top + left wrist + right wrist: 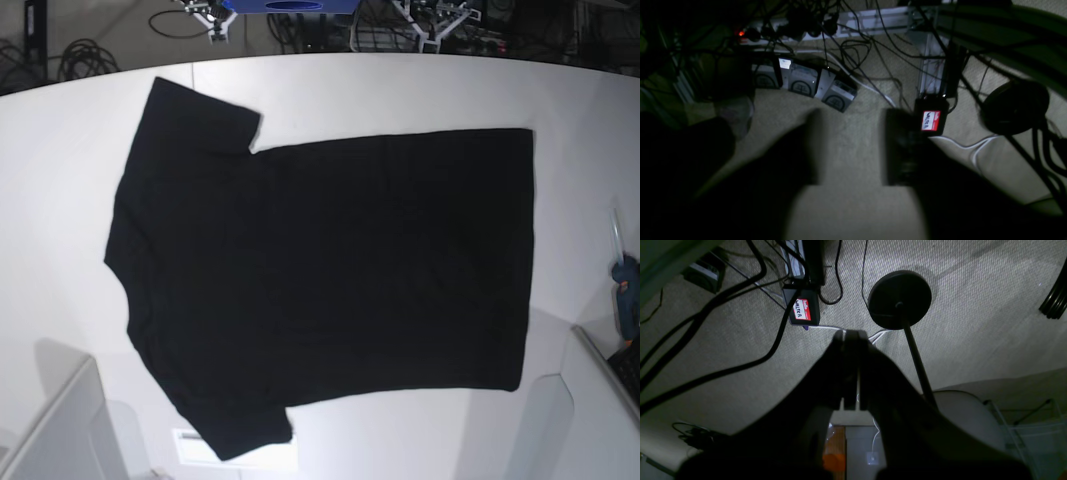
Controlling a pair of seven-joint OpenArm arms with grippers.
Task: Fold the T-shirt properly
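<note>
On the white round-edged tabletop (400, 90) we see the large black short-sleeved cloth T-shirt (330, 285) spread flat, plain side up, filling the middle, with sleeves at 11 and 7 o'clock and the hem toward 3 o'clock. Neither arm is over the table: our left gripper (851, 150) points at beige carpet (846, 200), jaws parted with a clear gap and nothing between them, a black box with a red-white name label (931, 120) at 2 o'clock of it. Our right gripper (850, 336) has its jaws pressed together and empty, above carpet with a black round lamp base (899, 298) at 1 o'clock.
</note>
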